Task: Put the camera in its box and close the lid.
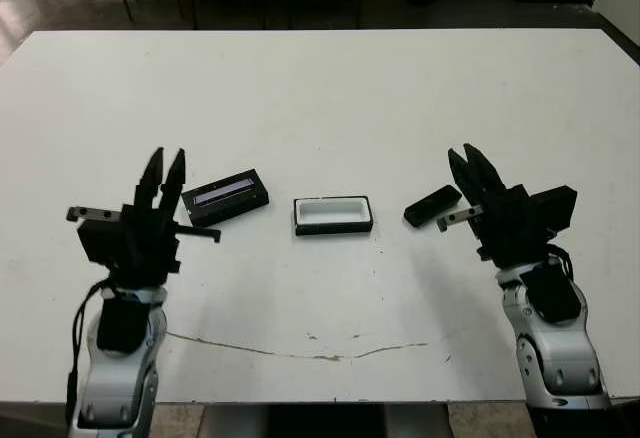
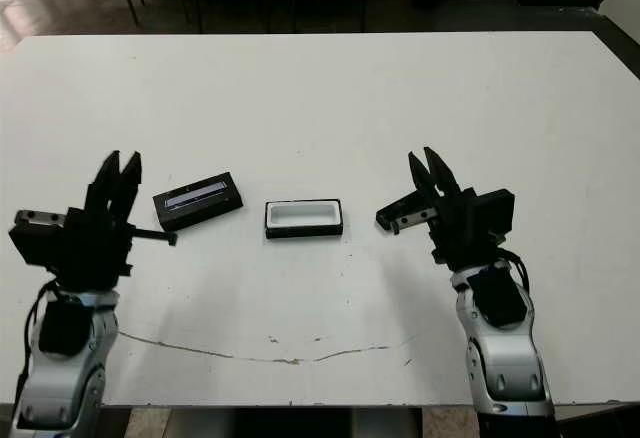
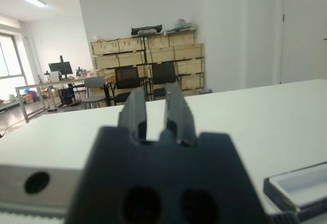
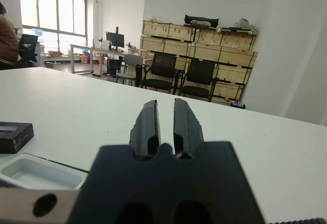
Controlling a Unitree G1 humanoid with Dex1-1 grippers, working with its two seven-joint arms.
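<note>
The box sat open near the middle of the white table, its white lining bare; the lid lay flat to the robot's left of it, a little apart, pale strip facing up; the camera lay on the table on the other side, slightly askew, well below the right gripper's fingertips. The right gripper hovered over the table, its two black fingers drawn close with only a narrow slot between them, nothing held. The left gripper hovered well above the table, left of the lid, fingers likewise nearly together with a slim gap — empty too. Beyond the table stood black chairs and stacked wooden crates; a person's shoulder showed at the far edge of the room.
</note>
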